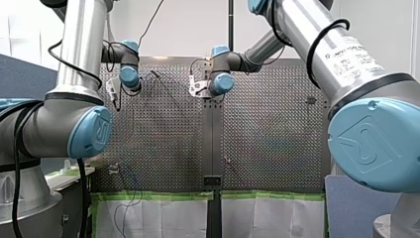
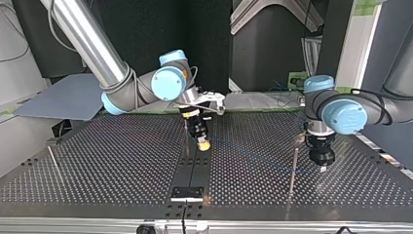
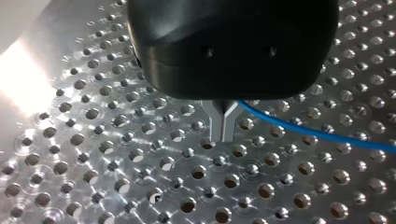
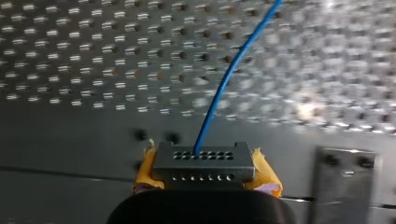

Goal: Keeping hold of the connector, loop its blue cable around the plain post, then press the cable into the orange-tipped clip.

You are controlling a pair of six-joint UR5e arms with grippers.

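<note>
My right gripper (image 4: 204, 175) is holding the connector (image 4: 203, 158), with its yellow pads (image 4: 267, 173) pressing on the two short sides of the grey block. The connector is sitting upright between the pads, its face with the rows of small holes pointing away from the wrist. The blue cable (image 4: 224, 79) is leaving one of those holes and running straight ahead of the gripper, curving over the perforated table (image 4: 70, 56). Under this gripper the table is showing a dark smooth strip, and a dark plate (image 4: 345, 182) is lying just beside the gripper on that strip.

My left gripper (image 3: 223, 123) is hanging just above the table, pointing down. Its metal fingers (image 3: 217, 122) are standing narrow, closed against each other with only a thin seam between them. The cable is coming out from the notch where the fingers meet the black body and trailing off to one side, low over the holes. I cannot tell whether the fingers are actually pinching it.

In the top view the two grippers are standing well apart, and the cable is stretching faintly between them. A thin post (image 2: 293, 168) is standing upright just beside my left gripper, on the side facing my right gripper. A second post (image 2: 186, 134) is standing far from my right gripper, near the edge of the table. The post tips are too small to tell their colour.
</note>
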